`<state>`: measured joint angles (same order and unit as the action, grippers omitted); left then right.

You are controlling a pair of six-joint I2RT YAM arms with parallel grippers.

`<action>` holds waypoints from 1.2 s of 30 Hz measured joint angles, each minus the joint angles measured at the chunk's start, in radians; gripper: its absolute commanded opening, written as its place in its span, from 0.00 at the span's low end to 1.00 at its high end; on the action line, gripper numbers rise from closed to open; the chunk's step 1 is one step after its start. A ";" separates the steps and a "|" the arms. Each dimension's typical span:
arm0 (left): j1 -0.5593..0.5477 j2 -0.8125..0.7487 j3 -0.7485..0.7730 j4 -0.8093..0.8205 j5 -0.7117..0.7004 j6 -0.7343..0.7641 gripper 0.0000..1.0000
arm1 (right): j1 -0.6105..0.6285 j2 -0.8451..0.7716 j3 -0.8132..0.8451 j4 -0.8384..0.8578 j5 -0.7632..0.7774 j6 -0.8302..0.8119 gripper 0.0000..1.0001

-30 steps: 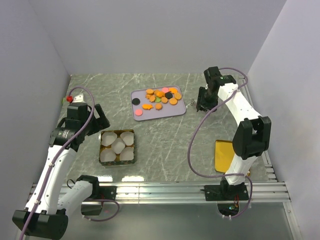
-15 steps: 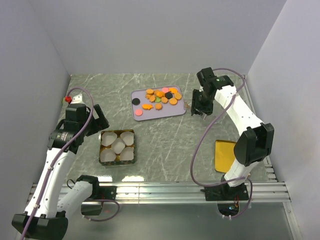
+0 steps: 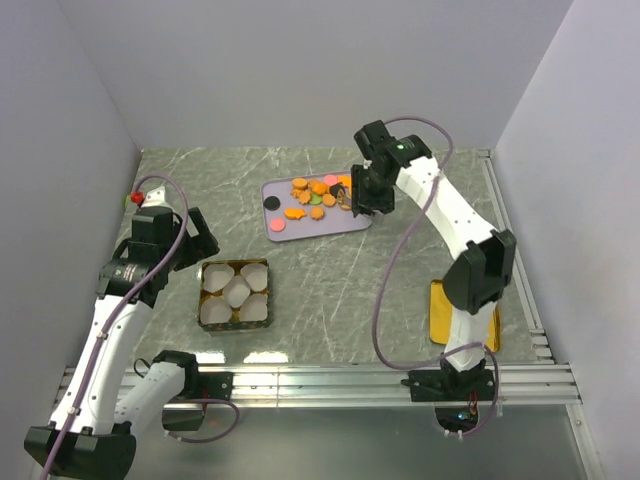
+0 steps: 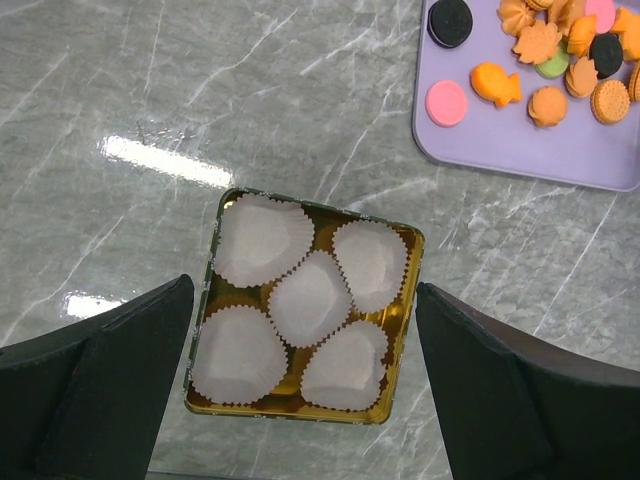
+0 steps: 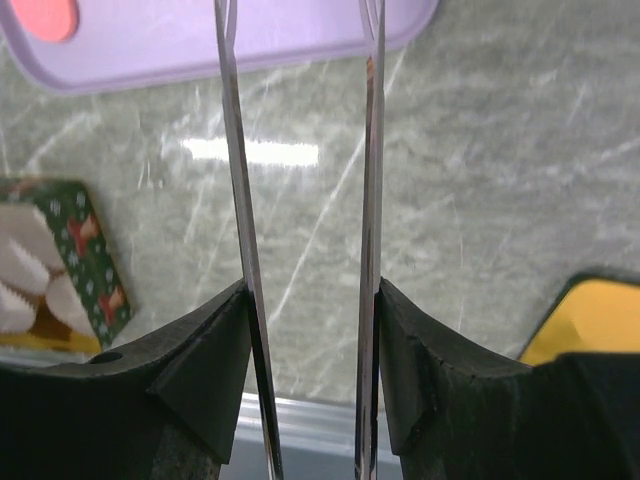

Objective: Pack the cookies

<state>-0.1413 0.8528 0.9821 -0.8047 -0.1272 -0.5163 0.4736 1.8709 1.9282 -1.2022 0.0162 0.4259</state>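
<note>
The cookies (image 3: 322, 194) lie in a loose heap on a purple tray (image 3: 345, 222) at the back middle: mostly orange, with black, pink and green ones (image 4: 545, 45). My right gripper (image 3: 358, 200) hovers over the tray's right end, shut on metal tongs (image 5: 232, 150) whose two blades run forward between its pads (image 5: 312, 300). A gold tin (image 3: 204, 268) with several white paper cups sits at front left. My left gripper (image 3: 200, 235) hangs above it, open wide and empty (image 4: 305, 290).
A yellow lid (image 3: 447, 310) lies at the right by the right arm's base, also in the right wrist view (image 5: 590, 315). A small red object (image 3: 139, 197) sits at the far left. Grey walls close in on both sides.
My right arm has swung left with the tongs, from beside the tray's right edge to over its right end. The left arm has barely moved.
</note>
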 measured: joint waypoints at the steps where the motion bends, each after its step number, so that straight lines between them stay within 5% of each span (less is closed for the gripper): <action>1: 0.000 0.002 -0.001 0.003 0.000 0.000 0.99 | 0.000 0.033 0.031 -0.005 0.008 0.000 0.57; 30: 0.000 0.035 -0.039 0.068 -0.002 -0.001 0.99 | 0.023 0.345 0.252 -0.072 0.097 -0.029 0.56; 36: 0.000 0.035 -0.042 0.069 -0.002 -0.001 1.00 | 0.023 0.357 0.255 -0.079 0.099 -0.034 0.49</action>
<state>-0.1410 0.8875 0.9401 -0.7361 -0.1291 -0.5175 0.4961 2.2284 2.1834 -1.2816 0.1150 0.3920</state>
